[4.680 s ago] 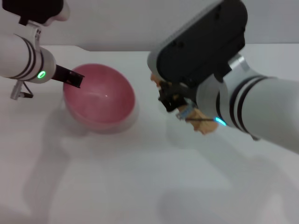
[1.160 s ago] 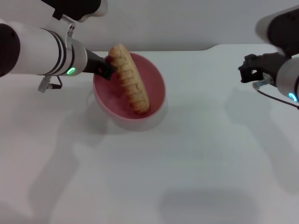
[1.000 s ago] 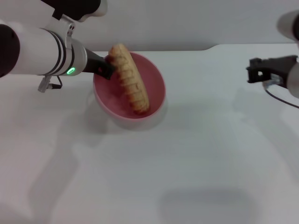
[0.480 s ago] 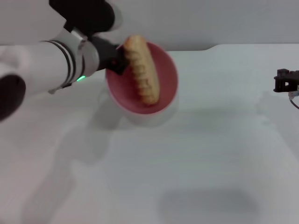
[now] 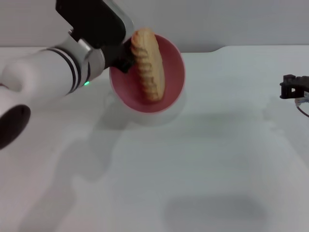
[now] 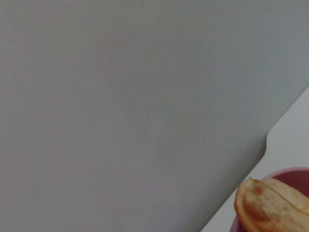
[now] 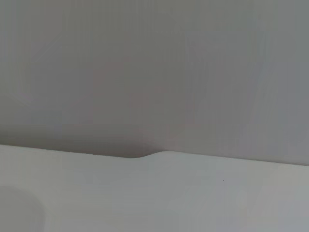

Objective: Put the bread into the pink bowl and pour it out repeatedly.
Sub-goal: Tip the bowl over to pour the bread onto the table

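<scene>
White tabletop (image 5: 193, 183) fills the work area, with a plain grey wall (image 5: 217, 19) behind it. Near the far edge, the round, deep, glossy pink plastic bowl (image 5: 169, 72) is tilted, its opening turned toward the head camera. The left gripper (image 5: 124, 59) is clamped on the bowl's left rim, black jaws closed over the wall there. Inside the bowl lies the elongated orange-golden toy bread loaf with sliced-looking ridges (image 5: 148, 65), propped steeply: its upper end pokes above the far rim just beside the jaws, its lower end rests against the near inner wall. The jaws grip only the rim, not the loaf. In the left wrist view the loaf's rounded end (image 6: 270, 208) shows over the pink rim. The right gripper (image 5: 292, 88) hangs at the right edge, well apart from the bowl; its jaws are closed.
</scene>
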Available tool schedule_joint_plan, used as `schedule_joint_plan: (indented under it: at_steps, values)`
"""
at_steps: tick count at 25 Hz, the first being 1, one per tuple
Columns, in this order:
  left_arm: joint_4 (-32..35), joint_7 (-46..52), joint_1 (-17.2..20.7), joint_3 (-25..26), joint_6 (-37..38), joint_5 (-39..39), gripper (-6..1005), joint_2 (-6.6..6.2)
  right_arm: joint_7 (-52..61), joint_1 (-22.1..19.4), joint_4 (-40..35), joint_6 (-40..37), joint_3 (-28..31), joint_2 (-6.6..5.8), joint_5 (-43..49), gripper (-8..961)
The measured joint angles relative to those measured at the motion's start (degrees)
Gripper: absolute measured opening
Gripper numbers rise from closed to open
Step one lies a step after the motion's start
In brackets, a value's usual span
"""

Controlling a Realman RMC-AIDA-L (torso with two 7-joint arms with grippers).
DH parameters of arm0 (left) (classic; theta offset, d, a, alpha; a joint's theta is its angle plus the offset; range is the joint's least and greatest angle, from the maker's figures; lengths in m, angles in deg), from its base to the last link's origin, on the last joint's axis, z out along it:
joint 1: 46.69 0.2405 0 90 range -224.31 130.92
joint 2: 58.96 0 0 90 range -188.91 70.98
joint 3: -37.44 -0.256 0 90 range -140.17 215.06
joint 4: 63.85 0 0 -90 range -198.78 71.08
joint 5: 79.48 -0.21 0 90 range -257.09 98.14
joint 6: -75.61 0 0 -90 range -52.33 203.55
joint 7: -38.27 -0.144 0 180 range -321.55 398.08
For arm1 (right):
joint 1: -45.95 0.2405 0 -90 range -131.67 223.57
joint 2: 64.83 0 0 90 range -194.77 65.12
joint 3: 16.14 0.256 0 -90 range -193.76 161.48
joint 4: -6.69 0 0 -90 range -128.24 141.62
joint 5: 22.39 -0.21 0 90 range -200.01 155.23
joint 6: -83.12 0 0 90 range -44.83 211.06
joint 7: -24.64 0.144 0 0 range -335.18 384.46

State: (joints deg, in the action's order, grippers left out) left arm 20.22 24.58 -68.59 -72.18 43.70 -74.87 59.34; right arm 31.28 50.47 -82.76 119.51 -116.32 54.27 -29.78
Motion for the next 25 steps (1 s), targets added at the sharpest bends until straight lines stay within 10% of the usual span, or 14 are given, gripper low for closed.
schedule_joint_plan:
  at_steps: [25]
  values:
    - [-1.93, 1.12, 5.26, -5.99, 13.26, -21.56, 48, 0.27, -0.14, 1.64, 2.10, 0.60, -0.10, -0.18, -0.36, 4]
